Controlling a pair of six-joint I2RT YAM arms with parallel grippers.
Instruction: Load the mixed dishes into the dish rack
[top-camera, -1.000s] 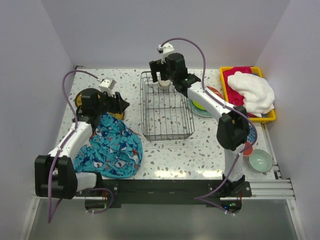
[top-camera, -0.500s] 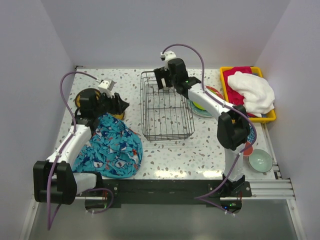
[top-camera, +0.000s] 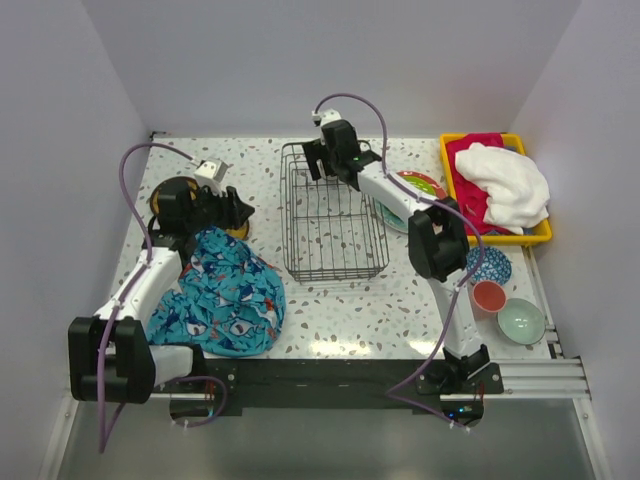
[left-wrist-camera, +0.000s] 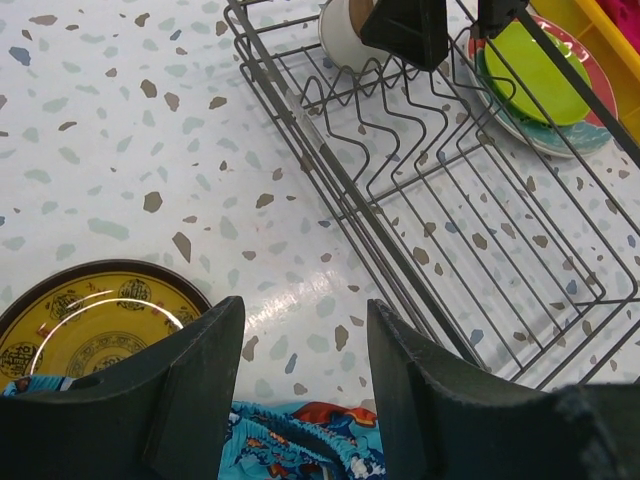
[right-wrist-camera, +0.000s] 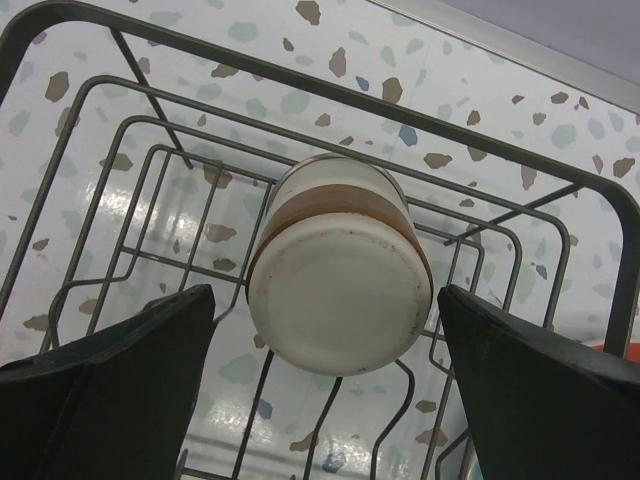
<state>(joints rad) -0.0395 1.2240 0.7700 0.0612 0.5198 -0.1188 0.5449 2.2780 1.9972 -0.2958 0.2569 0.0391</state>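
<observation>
Jaws on the right gripper (right-wrist-camera: 325, 295) are spread wide, cream cup (right-wrist-camera: 335, 275) sitting base-up between them, untouched, at the far end of the dish rack (top-camera: 330, 215). Over on the left gripper (left-wrist-camera: 305, 330) the jaws are parted too, empty, above the tabletop (left-wrist-camera: 120, 130) between rack and yellow plate (left-wrist-camera: 90, 335). Count: two cups (cream, pink cup (top-camera: 489, 296)), four plates (two yellow, plus lime-green plate (left-wrist-camera: 535, 65) stacked on teal-and-red plate (left-wrist-camera: 558, 143)), two bowls (mint bowl (top-camera: 522, 321), blue bowl (top-camera: 490, 265)), one rack.
</observation>
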